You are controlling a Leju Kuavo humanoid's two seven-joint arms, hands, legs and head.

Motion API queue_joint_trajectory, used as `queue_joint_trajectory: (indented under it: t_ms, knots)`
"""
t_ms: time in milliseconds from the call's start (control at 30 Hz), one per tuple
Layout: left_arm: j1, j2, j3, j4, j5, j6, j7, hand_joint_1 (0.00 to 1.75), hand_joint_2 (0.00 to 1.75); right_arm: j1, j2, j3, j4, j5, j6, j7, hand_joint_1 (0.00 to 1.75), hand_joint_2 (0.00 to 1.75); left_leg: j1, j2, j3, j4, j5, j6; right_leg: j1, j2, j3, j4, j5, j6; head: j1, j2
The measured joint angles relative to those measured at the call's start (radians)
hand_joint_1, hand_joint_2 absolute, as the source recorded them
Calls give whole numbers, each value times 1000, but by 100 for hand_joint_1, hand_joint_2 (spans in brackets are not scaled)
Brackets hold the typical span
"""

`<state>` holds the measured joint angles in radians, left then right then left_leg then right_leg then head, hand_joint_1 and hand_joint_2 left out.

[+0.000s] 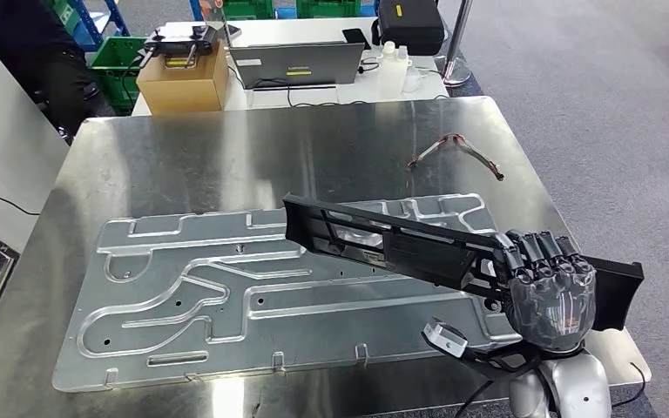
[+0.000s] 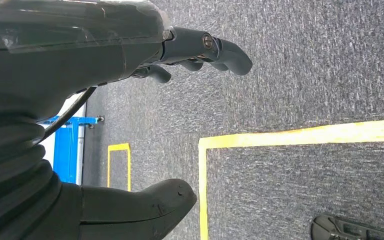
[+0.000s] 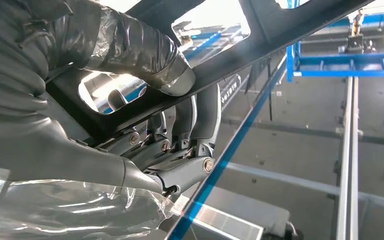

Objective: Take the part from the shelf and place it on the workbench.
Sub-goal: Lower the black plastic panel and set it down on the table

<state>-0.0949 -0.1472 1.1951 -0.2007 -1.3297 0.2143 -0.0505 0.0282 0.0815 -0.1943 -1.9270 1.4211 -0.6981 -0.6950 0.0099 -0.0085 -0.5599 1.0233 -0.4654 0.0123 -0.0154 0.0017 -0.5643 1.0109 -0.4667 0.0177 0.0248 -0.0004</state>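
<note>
A long black plastic part [image 1: 401, 246] hangs a little above the steel workbench [image 1: 226, 148], slanting from the bench's middle toward its near right corner. My right hand [image 1: 547, 283] grips it near its right end, fingers curled over its upper edge. In the right wrist view the thumb and fingers [image 3: 180, 150] clamp the black part [image 3: 260, 45] from both sides. My left hand [image 2: 145, 125] hangs over grey carpet, its fingers [image 2: 220, 50] and thumb apart with nothing between them.
A large stamped metal panel [image 1: 226, 296] lies flat on the bench under the part. A thin strap or glasses-like item [image 1: 453, 148] lies at the bench's far right. Behind stands a white table with a cardboard box [image 1: 183, 78], a laptop [image 1: 296, 63] and bottles. A person [image 1: 26, 52] stands far left.
</note>
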Motion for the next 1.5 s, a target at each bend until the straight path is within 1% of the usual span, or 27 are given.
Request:
queue_joint_trajectory:
  t_ms: [233, 933, 1200, 1333, 1500]
  knots:
    - [0, 4, -1, 0, -2, 0, -2, 0, 175, 10, -5, 18, -40, -1, 0, 0, 175, 175, 0, 0, 0, 0, 0, 0, 0, 0, 0, 0, 0, 0, 0, 0]
    - [0, 6, -2, 0, -3, 7, -2, 0, 175, 14, -8, 21, -57, -1, 0, 0, 175, 175, 0, 0, 0, 0, 0, 0, 0, 0, 0, 0, 0, 0, 0, 0]
    - [0, 6, -14, 0, -8, 8, -2, 0, 175, 10, -18, 43, -70, 20, 0, 0, 175, 175, 0, 0, 0, 0, 0, 0, 0, 0, 0, 0, 0, 0, 0, 0]
    - [0, 6, -18, 0, -11, 6, -3, 0, 175, -1, -23, 47, -68, 21, 0, 0, 175, 175, 0, 0, 0, 0, 0, 0, 0, 0, 0, 0, 0, 0, 0, 0]
    - [-1, 8, -24, 0, -19, 3, -5, 0, 175, -42, -31, 75, -52, 38, 0, 0, 175, 175, 0, 0, 0, 0, 0, 0, 0, 0, 0, 0, 0, 0, 0, 0]
